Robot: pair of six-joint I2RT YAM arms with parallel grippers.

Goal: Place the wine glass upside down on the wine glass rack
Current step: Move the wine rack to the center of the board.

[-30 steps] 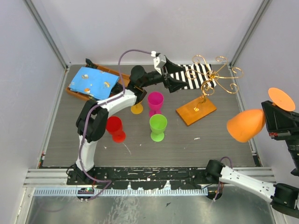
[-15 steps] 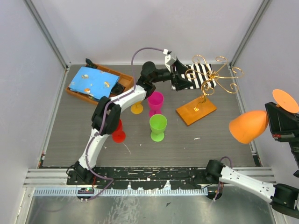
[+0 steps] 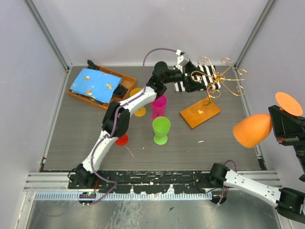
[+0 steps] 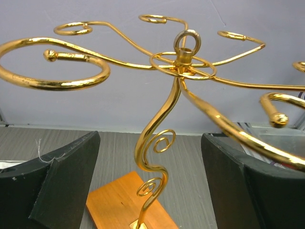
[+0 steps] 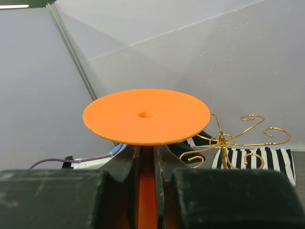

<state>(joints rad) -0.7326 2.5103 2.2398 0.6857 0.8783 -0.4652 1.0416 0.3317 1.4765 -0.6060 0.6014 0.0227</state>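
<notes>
The orange wine glass (image 3: pixel 251 130) hangs in the air at the far right, off the table's side, with my right gripper (image 3: pixel 276 125) shut on its stem. In the right wrist view its flat foot (image 5: pixel 146 116) sits on top and the stem runs down between the pinched fingers (image 5: pixel 125 162). The wine glass rack (image 3: pixel 217 78) is gold wire on an orange-brown wooden base (image 3: pixel 200 113) at the back right. My left gripper (image 3: pixel 195 82) is open at the rack. In the left wrist view its fingers (image 4: pixel 57 176) stand either side of the rack's stem (image 4: pixel 157 138), apart from it.
Green (image 3: pixel 161 130), magenta (image 3: pixel 158 105) and yellow (image 3: pixel 139 102) glasses stand mid-table, partly under the left arm, and a red one (image 3: pixel 122 139) shows by its elbow. A wooden tray with blue cloth (image 3: pixel 95 85) is at the back left. A striped cloth (image 3: pixel 202 78) lies behind the rack.
The left arm has stretched to the right, bringing its open gripper up to the rack's wires. The right gripper with the orange glass has barely moved.
</notes>
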